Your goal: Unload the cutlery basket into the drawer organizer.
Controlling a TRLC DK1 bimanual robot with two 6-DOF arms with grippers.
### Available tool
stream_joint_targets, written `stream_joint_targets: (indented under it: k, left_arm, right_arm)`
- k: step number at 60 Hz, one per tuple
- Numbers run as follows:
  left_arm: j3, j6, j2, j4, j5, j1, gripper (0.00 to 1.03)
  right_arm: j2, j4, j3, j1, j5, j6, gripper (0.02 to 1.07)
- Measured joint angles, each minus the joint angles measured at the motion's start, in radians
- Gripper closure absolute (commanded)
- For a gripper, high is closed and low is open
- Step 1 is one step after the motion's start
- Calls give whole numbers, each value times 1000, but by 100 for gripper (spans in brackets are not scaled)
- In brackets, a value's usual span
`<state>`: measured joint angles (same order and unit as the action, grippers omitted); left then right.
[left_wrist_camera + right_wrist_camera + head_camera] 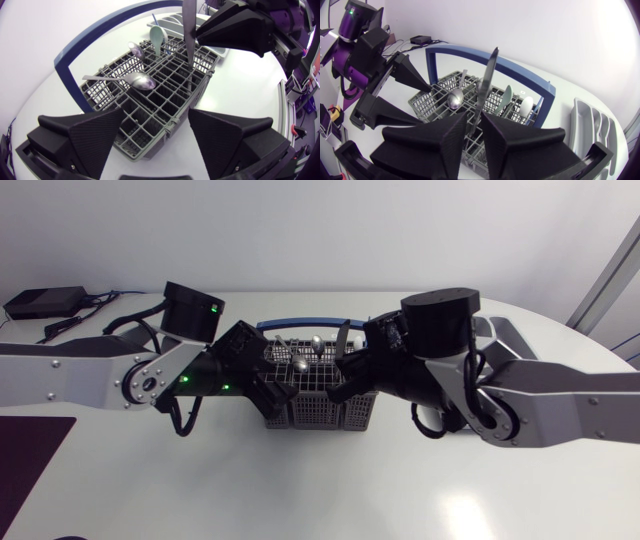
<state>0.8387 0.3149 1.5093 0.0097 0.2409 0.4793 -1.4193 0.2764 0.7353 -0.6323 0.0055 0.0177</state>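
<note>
The dark grey cutlery basket (318, 402) with a blue handle (490, 57) stands mid-table. A metal spoon (136, 80) lies across its top, and a pale green spoon (156, 37) and a white spoon (526, 105) stand in it. My right gripper (475, 131) is over the basket, slightly open around a dark knife (487, 80) that points upright between its fingers. My left gripper (155, 135) hovers open at the basket's left end with nothing between its fingers. The grey drawer organizer (590, 122) lies beside the basket, on the right arm's side.
A black box with cables (45, 302) sits at the back left corner. A dark mat (30, 452) lies at the front left. Both arms crowd the basket from either side.
</note>
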Motion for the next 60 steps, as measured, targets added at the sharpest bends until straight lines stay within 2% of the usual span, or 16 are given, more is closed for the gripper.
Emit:
stream_joint_targets:
  k: [29,34,37,60]
  left_arm:
    - [0,0,10,1,-11,8,14]
    - [0,0,10,1,-11,8,14]
    - [0,0,10,1,-11,8,14]
    - [0,0,10,1,-13,8,14]
  right_arm:
    - [39,41,-12,-2,-24,-26,79]
    - [39,34,-12,12,-28,-26,55]
    - [39,19,-12,21,-39,-26,48]
    - [3,-34,-3,212,-383,-25,46]
